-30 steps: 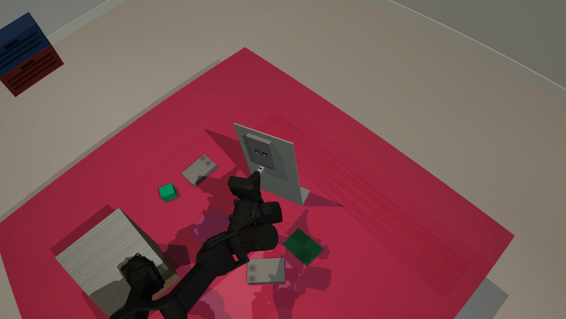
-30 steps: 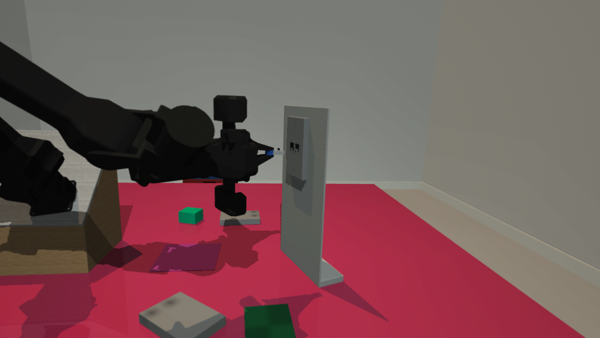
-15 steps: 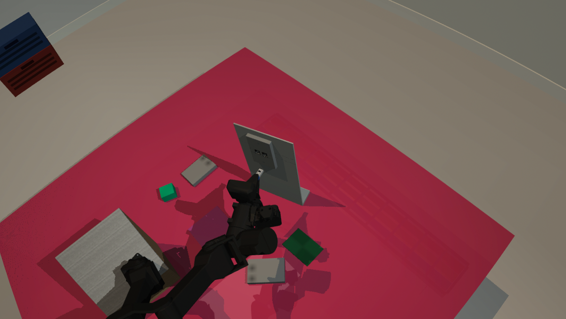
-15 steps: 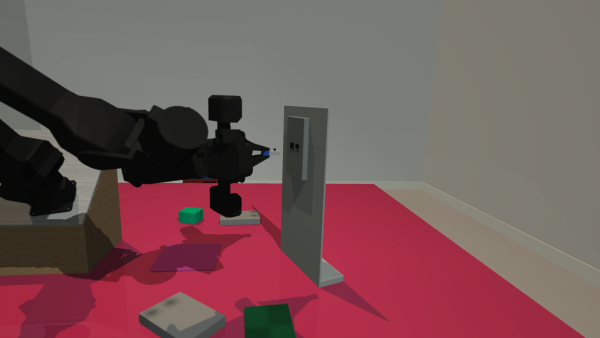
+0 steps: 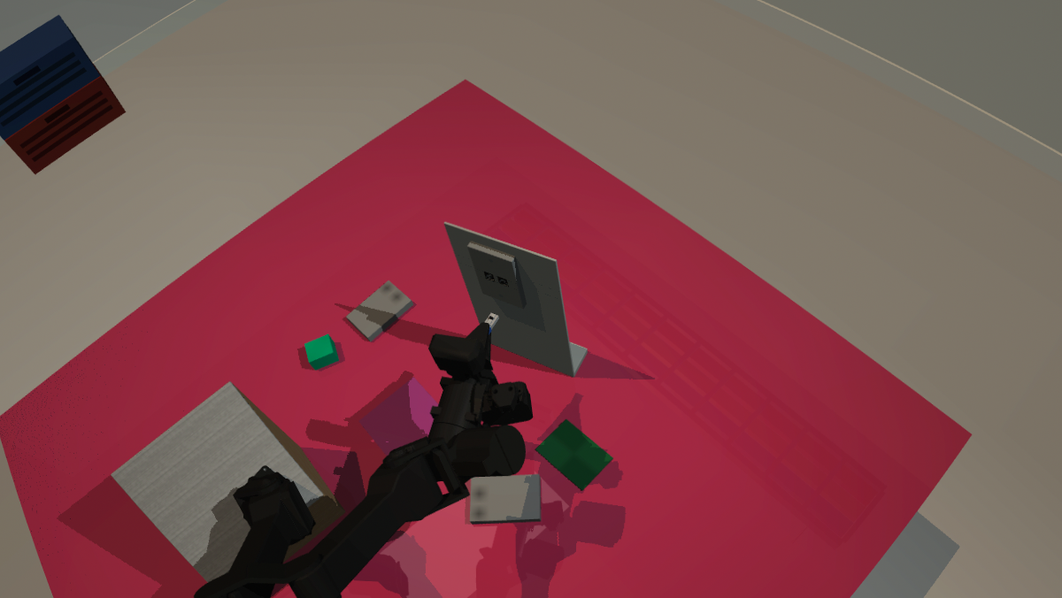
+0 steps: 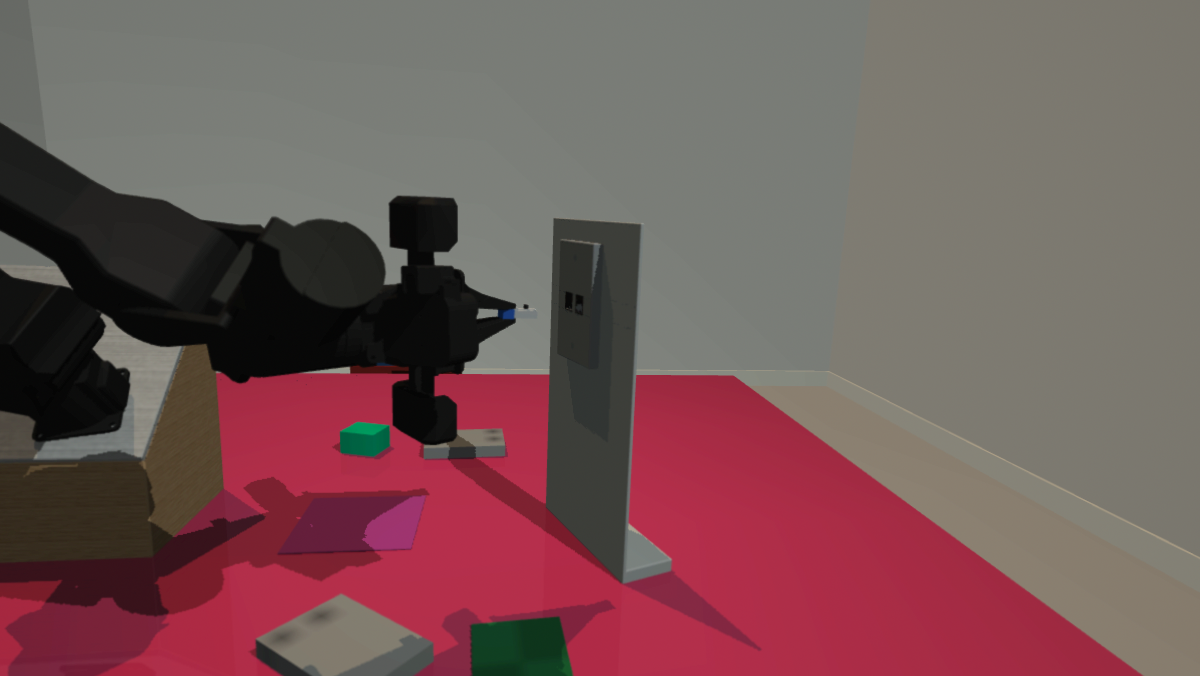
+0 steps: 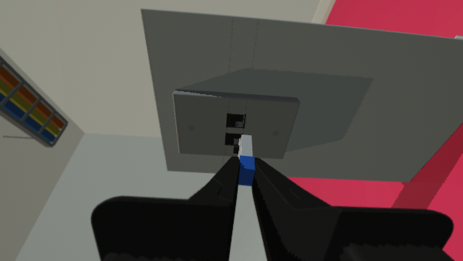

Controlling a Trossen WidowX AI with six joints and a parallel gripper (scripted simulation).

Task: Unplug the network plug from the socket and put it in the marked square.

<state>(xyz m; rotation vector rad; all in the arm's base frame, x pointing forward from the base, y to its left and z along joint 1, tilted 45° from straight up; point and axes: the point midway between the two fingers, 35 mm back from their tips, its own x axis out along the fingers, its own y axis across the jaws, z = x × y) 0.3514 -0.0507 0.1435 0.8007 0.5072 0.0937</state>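
Note:
The network plug [image 5: 491,319] [image 6: 526,313] [image 7: 246,146] has a clear-white front and a blue rear. My gripper [image 5: 488,331] [image 6: 508,313] [image 7: 244,164] is shut on its blue part. The plug is out of the sockets, level in the air, with a visible gap to the panel in the exterior view. The upright grey panel [image 5: 544,289] [image 6: 592,453] [image 7: 185,50] bears a raised plate [image 5: 490,259] [image 6: 577,268] [image 7: 201,127] with two dark socket openings. The flat purple marked square [image 5: 394,419] [image 6: 398,524] lies on the table behind and below my gripper, partly hidden by my arm in the top view.
A bright green block [image 5: 320,351] [image 6: 363,439] and a pale flat block [image 5: 375,311] [image 6: 487,443] lie beyond the square. Another pale block [image 5: 509,497] [image 6: 344,634] and a dark green block [image 5: 573,454] [image 6: 520,646] lie on its other side. A large wooden block [image 5: 193,453] [image 6: 75,512] stands near my arm's base.

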